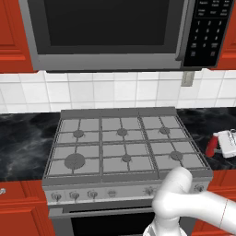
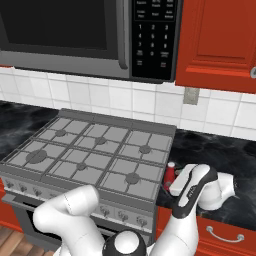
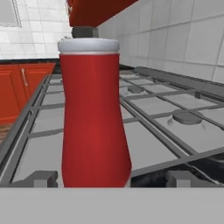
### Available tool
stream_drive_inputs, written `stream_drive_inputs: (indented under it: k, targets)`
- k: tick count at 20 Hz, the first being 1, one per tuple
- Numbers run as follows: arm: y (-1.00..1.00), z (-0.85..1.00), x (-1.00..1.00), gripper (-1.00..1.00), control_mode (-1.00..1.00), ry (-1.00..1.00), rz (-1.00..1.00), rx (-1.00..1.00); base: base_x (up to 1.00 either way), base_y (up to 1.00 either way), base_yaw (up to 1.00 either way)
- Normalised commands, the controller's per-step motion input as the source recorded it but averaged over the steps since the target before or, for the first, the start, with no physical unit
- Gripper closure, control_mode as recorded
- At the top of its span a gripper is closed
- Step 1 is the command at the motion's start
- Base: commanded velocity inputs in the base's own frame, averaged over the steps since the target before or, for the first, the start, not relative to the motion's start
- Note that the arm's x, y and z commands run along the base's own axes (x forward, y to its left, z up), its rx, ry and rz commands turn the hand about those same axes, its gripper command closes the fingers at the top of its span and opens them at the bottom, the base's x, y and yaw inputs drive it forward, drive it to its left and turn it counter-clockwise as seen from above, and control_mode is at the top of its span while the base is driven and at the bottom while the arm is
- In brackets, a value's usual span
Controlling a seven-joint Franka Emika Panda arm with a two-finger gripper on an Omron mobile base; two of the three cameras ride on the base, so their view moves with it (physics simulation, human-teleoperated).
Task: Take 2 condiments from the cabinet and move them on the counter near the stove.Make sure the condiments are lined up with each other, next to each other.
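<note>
A slim red bottle (image 3: 94,113) with a pale cap stands close in front of the hand camera, beside the grey stove (image 3: 166,109). Both of its sides are bare, with no finger against them. From the base views, the red bottle (image 1: 211,146) (image 2: 170,175) rests on the black counter (image 2: 220,150) just right of the stove (image 1: 124,143) (image 2: 95,150), near the front edge. My gripper (image 1: 217,144) (image 2: 175,181) is low at the bottle, coming from its right, and stands open around it. A red wall cabinet (image 2: 220,40) hangs above, its door shut.
A steel-and-black microwave (image 1: 115,32) (image 2: 90,35) hangs over the stove. White tiles with a wall outlet (image 1: 186,78) back the counter (image 1: 23,138), which also runs left of the stove. Red base cabinets (image 2: 220,232) sit below. My arm's elbow (image 1: 177,184) hangs over the stove's front.
</note>
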Motion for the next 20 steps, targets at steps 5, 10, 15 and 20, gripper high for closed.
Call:
stream_drive_inputs:
  k: [5,10,15,20]
  targets:
    - [0.0,0.22,-0.09,-1.0,-1.0,0.0,0.0,0.0,0.0,0.0,0.0]
    - [0.0,0.11,-0.26,-1.0,-1.0,0.06,0.0,0.0,0.0,0.0,0.0]
    - [-0.04,0.18,-0.22,-1.0,-1.0,0.05,-0.02,0.0,0.0,0.0,0.0]
    - [-0.02,0.36,-0.27,-1.0,-1.0,0.02,-0.05,0.0,0.0,0.0,0.0]
